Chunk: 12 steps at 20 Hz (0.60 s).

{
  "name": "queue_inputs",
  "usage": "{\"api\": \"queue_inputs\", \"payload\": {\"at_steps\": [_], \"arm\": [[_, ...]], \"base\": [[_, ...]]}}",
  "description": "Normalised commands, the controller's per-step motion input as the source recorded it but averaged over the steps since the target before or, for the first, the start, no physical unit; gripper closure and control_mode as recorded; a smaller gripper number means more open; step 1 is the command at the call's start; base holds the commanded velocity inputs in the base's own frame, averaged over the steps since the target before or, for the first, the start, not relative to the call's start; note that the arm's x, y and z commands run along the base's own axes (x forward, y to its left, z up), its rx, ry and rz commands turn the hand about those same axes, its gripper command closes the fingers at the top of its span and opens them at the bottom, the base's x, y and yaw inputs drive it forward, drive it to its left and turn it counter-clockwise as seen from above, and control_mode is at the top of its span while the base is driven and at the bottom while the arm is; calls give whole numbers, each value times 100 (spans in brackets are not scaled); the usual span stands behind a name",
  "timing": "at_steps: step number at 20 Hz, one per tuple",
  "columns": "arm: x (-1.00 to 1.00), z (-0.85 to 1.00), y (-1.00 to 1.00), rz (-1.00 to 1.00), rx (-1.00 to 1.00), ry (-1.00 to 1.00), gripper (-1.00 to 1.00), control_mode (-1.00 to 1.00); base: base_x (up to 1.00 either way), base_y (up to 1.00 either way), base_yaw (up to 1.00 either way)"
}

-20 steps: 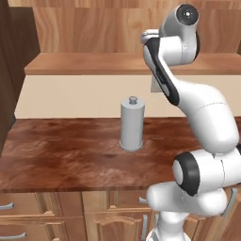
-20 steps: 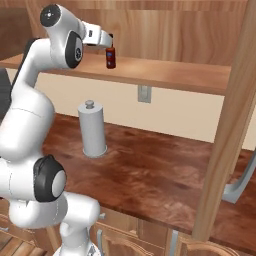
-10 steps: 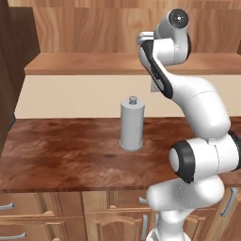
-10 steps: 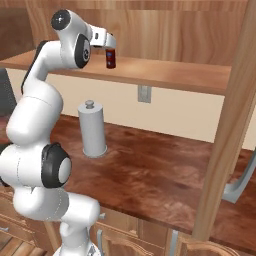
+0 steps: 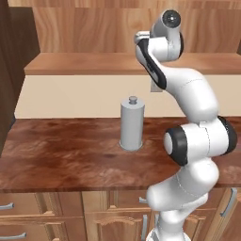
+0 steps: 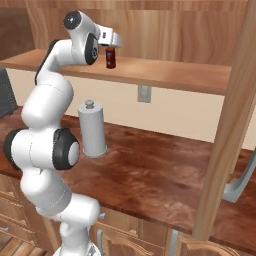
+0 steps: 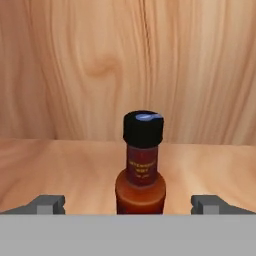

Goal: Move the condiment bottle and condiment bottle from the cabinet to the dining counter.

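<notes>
The condiment bottle (image 7: 142, 170) stands upright on the cabinet (image 6: 165, 75) shelf, set back from the shelf's front edge and well clear of the wooden back panel. Its long axis is vertical: black cap at the top, narrow neck below, dark body widening toward the shelf.

The tool (image 7: 129, 204) is fully open and holds nothing. In the hand view, its two fingertips (image 7: 47, 204) rise at either side of the bottle body, with a clear gap on each side. The bottle lies straight ahead of the tool and centred between the jaws, so the closing line runs horizontally across the bottle's vertical axis.

In the right base view, the tool (image 6: 111, 41) sits at shelf height, directly before the bottle (image 6: 110, 57).

The grasp appears not yet made. The next move probably calls for a short advance toward the back panel, then closure on the body below the neck.
</notes>
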Motion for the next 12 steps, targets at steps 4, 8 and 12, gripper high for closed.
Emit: {"api": "queue_inputs", "payload": {"at_steps": [4,8,12], "arm": [[50,0,-7,0,0,5,-100,-100],[44,-2,-11,0,0,5,-100,-100],[37,-14,-8,0,0,1,-100,-100]], "base": [[0,0,0],[0,0,0],[0,0,0]]}}
